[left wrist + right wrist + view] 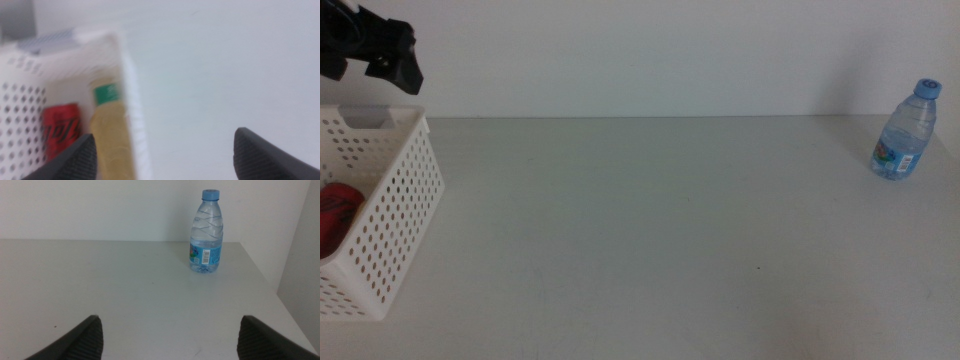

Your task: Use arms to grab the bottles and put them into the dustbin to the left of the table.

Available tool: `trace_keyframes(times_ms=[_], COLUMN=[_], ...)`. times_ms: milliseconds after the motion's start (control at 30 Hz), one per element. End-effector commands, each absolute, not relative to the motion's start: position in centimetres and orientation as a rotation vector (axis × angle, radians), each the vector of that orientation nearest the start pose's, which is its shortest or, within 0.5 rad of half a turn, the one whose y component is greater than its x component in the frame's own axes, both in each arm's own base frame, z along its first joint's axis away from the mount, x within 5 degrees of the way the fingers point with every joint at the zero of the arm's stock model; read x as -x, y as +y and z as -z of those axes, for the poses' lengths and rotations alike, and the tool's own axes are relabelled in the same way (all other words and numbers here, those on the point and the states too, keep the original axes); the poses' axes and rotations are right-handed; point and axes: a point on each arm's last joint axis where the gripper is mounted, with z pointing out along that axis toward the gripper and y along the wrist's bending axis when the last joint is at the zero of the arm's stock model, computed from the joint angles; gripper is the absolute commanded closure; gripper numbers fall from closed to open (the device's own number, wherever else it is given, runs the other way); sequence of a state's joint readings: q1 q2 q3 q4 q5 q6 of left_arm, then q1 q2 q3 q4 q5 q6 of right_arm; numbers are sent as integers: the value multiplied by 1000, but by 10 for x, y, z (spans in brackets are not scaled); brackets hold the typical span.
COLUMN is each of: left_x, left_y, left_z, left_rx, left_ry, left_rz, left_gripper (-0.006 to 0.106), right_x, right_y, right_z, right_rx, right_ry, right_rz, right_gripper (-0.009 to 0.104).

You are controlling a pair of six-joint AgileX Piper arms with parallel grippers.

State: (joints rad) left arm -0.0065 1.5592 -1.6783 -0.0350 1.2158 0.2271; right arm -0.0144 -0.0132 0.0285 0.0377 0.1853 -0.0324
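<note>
1. Left gripper (395, 60) poised high above the far rim of the dustbin (405, 180) at the table's left edge. Jaws spread wide, nothing between them; judged a release posture over the bin.
2. Seen through the left wrist camera: left gripper (162, 155) hanging over the bin's right wall, jaws far apart, one over the bin interior and one over bare table (225, 65). Picture blurred; fine detail not readable.
3. Red soda can (61, 127) and yellow tea bottle (111, 135) lying side by side on the bin floor, apparently touching, green label end of the tea bottle toward the far wall. Only the red can (335, 215) visible in the middle view, low against the bin's left part; tea bottle hidden there by the perforated wall.
4. Water bottle (905, 130) standing upright near the table's far right corner, well apart from the bin, blue cap on, untouched.
5. Right gripper (167, 337) low over the table, facing the water bottle (206, 232) head-on, jaws wide and empty, bottle roughly centred ahead though well clear of the jaws. Judged lined up for an approach.
6. Progress judged two of three binned; remaining bottle sits on the right arm's side, opposite the bin, so a long carry or handover seems likely.
7. Risk: upright, light bottle liable to tip if nudged before the jaws close.
</note>
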Motion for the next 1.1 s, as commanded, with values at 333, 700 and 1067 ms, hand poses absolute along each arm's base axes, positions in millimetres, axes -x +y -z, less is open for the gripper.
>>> trace_keyframes(times_ms=[333, 700, 1067], left_x=[-228, -119, -90], left_y=[-96, -60, -45], left_z=[-441, -375, -354], left_rx=[-557, -406, -370], left_ry=[1931, 1796, 1755], left_rz=[128, 330, 365], left_gripper=[7, 7, 7], right_x=[-55, -55, -55], right_y=[-1, -1, -1], right_z=[-198, -198, -198], right_rx=[0, 0, 0], right_ry=[1585, 1585, 1585], right_rz=[25, 25, 25], right_gripper=[23, 23, 23])
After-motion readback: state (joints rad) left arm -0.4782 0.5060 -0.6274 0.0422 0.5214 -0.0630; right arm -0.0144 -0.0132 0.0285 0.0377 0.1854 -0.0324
